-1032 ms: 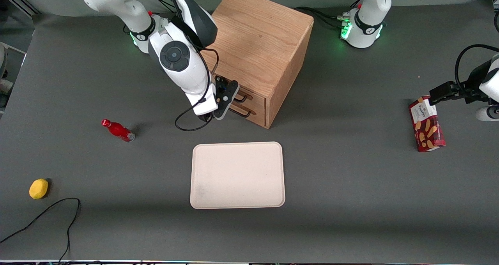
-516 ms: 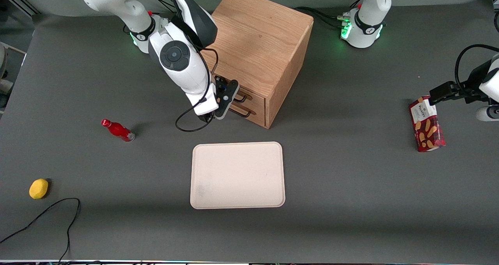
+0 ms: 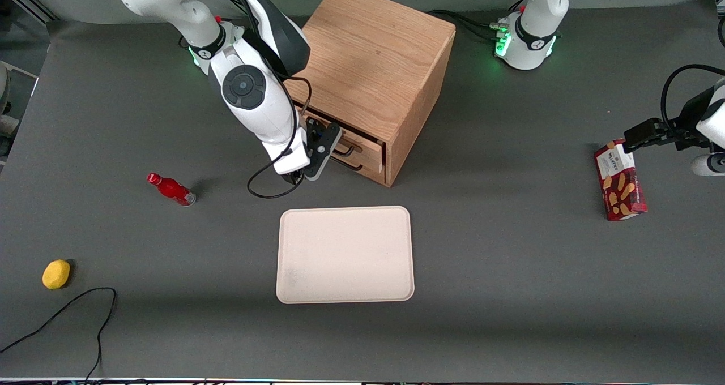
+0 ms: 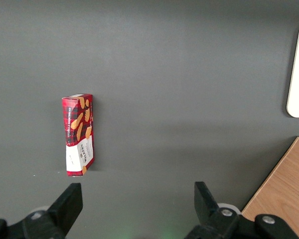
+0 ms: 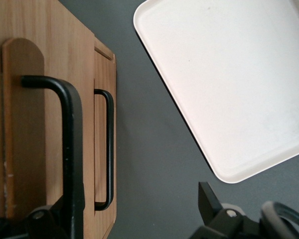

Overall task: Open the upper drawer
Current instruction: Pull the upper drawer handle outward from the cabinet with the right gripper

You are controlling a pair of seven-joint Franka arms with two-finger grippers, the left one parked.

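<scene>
Two drawers: the upper drawer (image 3: 367, 145) (image 5: 25, 124) is the topmost light oak front of the cube-shaped wooden cabinet (image 3: 374, 62). It stands a little proud of the matching lower drawer (image 3: 371, 169) (image 5: 100, 74).
Handle: the thin black bar handle (image 5: 72, 149) of the upper drawer runs between the fingers, just beside one of them.
Hand: the right arm's hand (image 3: 327, 146) (image 5: 124, 211) is in front of the upper drawer. Its fingers (image 5: 212, 204) are spread wide, clamping nothing.
Arm: the white forearm slopes down from above the cabinet's edge, wrist turned toward the drawer fronts.
Open room: bare grey worktop (image 3: 510, 260) lies in front of the drawers, as far as the cream rectangular tray (image 3: 344, 255) (image 5: 229, 89) nearer the front camera.
Working arm's end: a small red bottle (image 3: 171, 189) stands upright. A yellow rounded object (image 3: 56, 274) and a black cable (image 3: 68, 311) sit nearer the camera.
Parked arm's end: a red biscuit box (image 3: 619, 188) (image 4: 78, 134) lies well apart from the cabinet.
</scene>
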